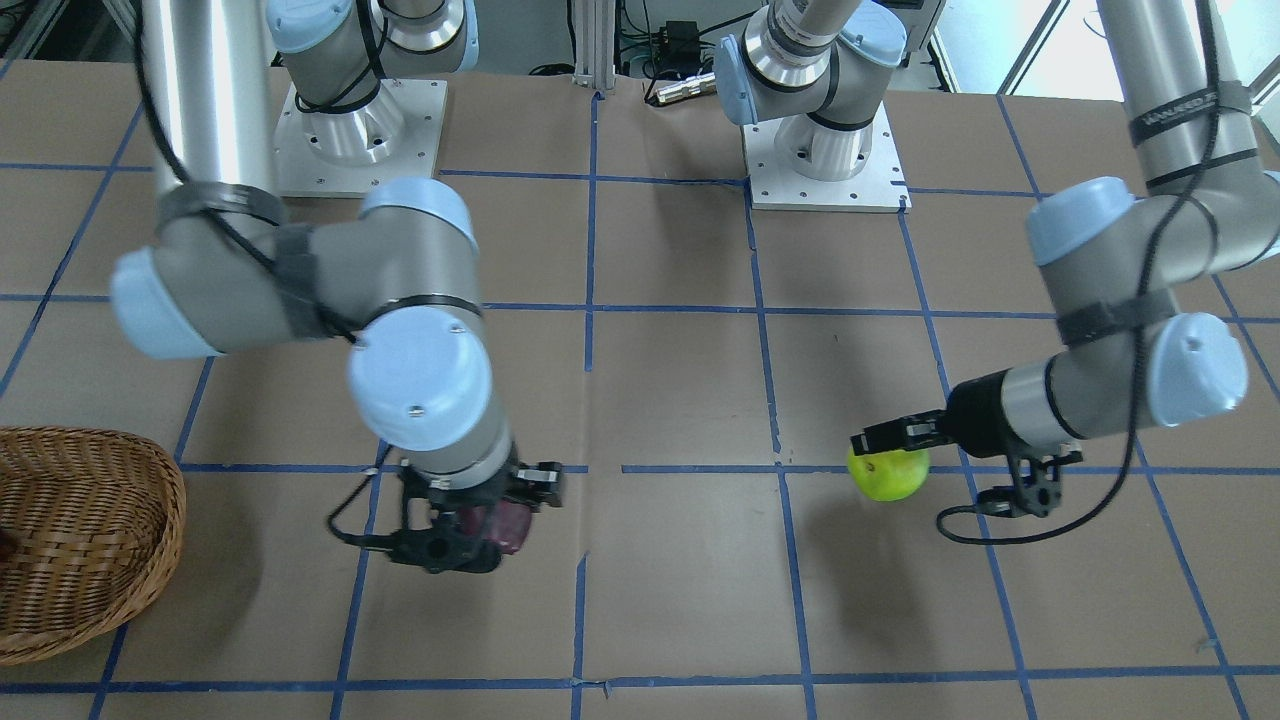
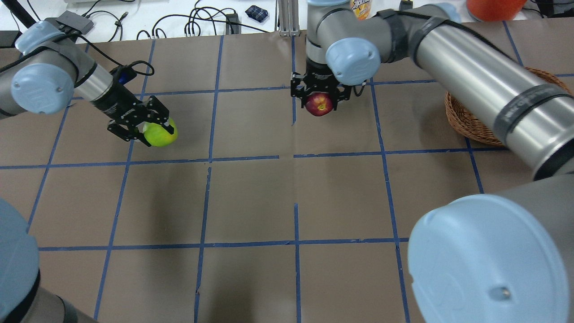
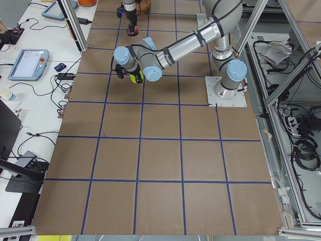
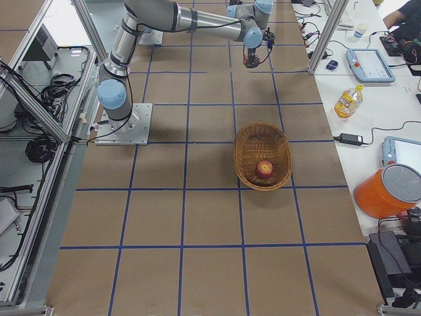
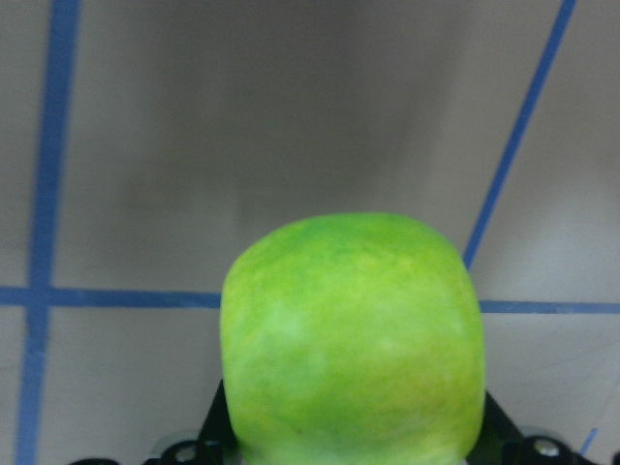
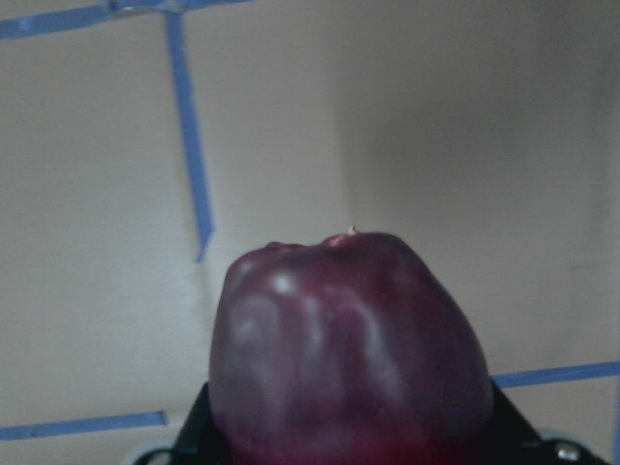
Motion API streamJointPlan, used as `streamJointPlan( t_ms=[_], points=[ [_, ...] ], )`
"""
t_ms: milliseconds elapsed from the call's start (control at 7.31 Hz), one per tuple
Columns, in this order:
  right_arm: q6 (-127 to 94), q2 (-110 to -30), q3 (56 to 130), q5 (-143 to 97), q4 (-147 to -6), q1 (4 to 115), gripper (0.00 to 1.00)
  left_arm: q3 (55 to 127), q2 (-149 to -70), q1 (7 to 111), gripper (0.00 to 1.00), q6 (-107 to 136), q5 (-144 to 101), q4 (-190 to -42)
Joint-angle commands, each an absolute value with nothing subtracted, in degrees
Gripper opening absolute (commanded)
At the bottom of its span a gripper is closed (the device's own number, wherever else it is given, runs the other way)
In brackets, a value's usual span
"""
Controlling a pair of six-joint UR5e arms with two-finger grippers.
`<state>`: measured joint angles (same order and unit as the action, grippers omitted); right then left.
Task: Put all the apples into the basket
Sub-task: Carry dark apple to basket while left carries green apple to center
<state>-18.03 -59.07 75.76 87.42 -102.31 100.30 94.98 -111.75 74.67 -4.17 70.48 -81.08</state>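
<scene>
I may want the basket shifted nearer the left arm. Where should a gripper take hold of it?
On the raised rim of the basket, from above, one finger inside the wall and one outside: it looks far too wide to span, and the woven wall is thin and upright. Pick the end away from the red apple.

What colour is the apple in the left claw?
Lime green apple; best in left wrist view.

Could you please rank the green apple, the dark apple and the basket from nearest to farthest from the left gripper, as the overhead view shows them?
1. The green apple: between the left gripper's jaws, at the view's left.
2. The dark apple: mid-table, held in the right gripper.
3. The basket: farthest, at the view's far right.
</scene>
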Motion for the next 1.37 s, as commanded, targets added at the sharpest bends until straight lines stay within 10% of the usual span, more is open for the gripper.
streamJointPlan(
  t_ms=[0, 821, 958, 1232],
  points=[
    [-9.4, -64.3, 76.1, 88.3, -96.1, 87.3, 0.0, 95.9, -112.5, 87.0, 0.11, 10.6, 65.2, -72.7],
    [16.7, -55.6, 76.2, 90.2, -107.3, 65.4, 0.0, 98.1, -122.3, 106.6, 0.15, 35.1, 70.7, -45.0],
    [20.5, -55.3, 76.3, 90.5, -107.3, 64.9, 0.0, 98.2, -122.3, 106.9, 0.8, 37.8, 70.5, -44.7],
    [21.2, -53.8, 76.6, 90.4, -107.3, 62.9, 0.0, 97.6, -119.9, 106.2, 1.0, 39.0, 70.7, -44.8]
  ],
)
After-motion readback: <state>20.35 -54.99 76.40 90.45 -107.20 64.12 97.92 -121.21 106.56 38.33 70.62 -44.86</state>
